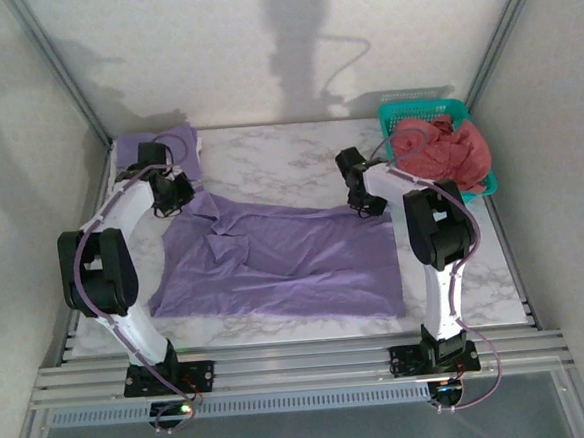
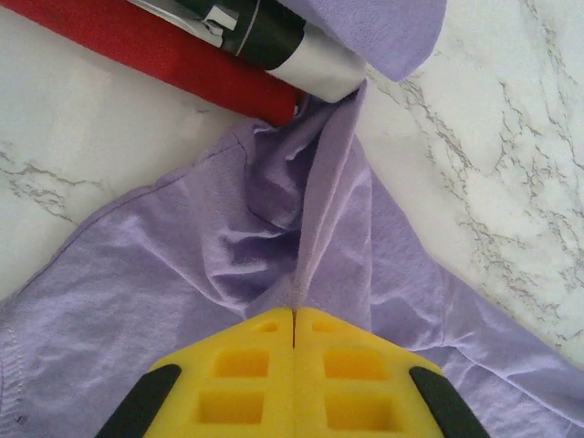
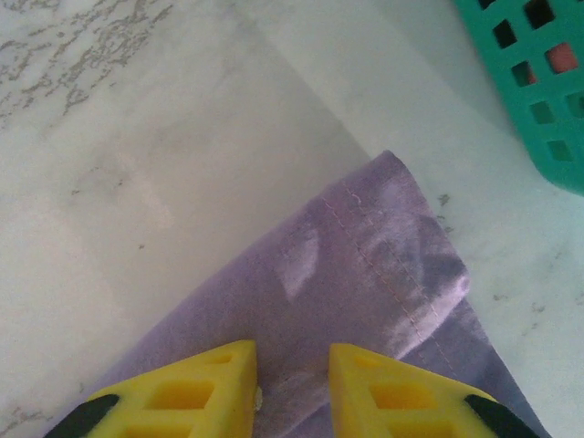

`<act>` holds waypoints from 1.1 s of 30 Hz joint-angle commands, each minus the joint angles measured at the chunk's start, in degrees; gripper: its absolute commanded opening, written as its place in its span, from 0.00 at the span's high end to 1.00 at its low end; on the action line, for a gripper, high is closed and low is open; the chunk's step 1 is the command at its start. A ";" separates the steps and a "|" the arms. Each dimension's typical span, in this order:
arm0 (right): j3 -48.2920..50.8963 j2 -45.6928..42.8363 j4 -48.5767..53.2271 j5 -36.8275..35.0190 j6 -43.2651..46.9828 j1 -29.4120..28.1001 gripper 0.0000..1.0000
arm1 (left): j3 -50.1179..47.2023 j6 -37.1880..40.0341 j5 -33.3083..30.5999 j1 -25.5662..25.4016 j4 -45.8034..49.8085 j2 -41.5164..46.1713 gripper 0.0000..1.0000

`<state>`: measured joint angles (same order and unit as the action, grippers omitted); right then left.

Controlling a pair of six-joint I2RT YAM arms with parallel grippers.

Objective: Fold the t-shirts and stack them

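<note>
Lavender t-shirt (image 1: 285, 265): 1, spread across the middle of the marble worktop (image 1: 268, 161), rumpled at its far-left end, flatter toward the near edge.
Folded purple tee (image 1: 142, 149): 1, far-left corner of the worktop, just beyond the left gripper.
Red fabric (image 2: 164, 55) + black-and-white fabric (image 2: 274, 41): 1 fold each in the left wrist view, touching, right at the lavender shirt's edge; can't tell if one garment or two.
Coral-pink tees (image 1: 448, 153): a heap, count unreadable, piled in the teal mesh basket (image 1: 415, 108).
Basket: 1, far-right corner, well apart from the lavender shirt.
Grippers: 2.
Left gripper (image 2: 294, 328): clenched, a ridge of lavender cloth pinched between the yellow fingers, pulled up into a crease.
Right gripper (image 3: 292, 365): jaws apart, straddling the shirt's hemmed far-right corner; cloth lies flat between the fingers, not pinched.
Arms: 2, each reaching to a far corner of the lavender shirt.
</note>
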<state>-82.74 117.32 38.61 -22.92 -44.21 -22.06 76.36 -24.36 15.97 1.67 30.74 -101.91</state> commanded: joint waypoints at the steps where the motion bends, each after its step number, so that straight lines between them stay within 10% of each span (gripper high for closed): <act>1: -1.50 1.59 0.56 -0.86 -0.46 -0.28 0.75 | -0.51 0.79 0.47 0.52 2.19 2.50 1.00; 12: 0.03 -1.48 0.19 -1.90 1.52 -0.61 1.00 | -0.86 1.15 0.54 1.05 2.06 2.90 1.00; 25: 2.32 -7.33 1.49 -2.95 1.12 -1.20 1.00 | -0.39 1.05 0.91 1.33 2.23 3.38 1.00; 33: 1.56 -2.60 2.98 -4.16 -0.34 -0.88 0.69 | -0.90 1.11 0.89 1.36 2.24 3.49 1.00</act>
<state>-81.25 112.84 40.01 -25.12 -43.33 -23.03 75.94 -24.14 16.73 2.46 31.70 -100.42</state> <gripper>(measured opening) 0.299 0.035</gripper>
